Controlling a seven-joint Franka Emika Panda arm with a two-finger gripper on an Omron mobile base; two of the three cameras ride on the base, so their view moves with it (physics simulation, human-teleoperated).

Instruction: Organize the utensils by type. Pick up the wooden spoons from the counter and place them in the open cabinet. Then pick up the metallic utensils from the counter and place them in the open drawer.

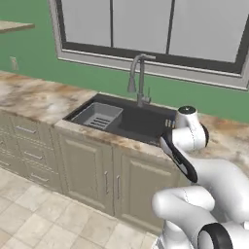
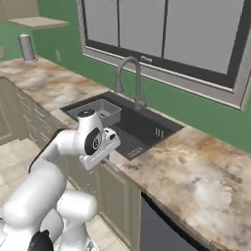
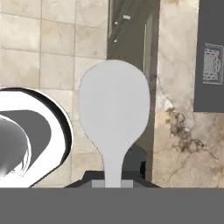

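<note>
The hand (image 3: pixel 113 183) is clamped on the handle of one grey metal spoon (image 3: pixel 114 111), whose bowl rises toward 12 o'clock in the hand view, above the tiled floor (image 3: pixel 57 57) and the edge of the marbled surface (image 3: pixel 183 131). Judging by this, the metallic-utensil step is in hand, and the next move calls for carrying the spoon to the open drawer. Counted here: one metal spoon, one sink (image 1: pixel 131 121), one faucet (image 1: pixel 140 78).
</note>
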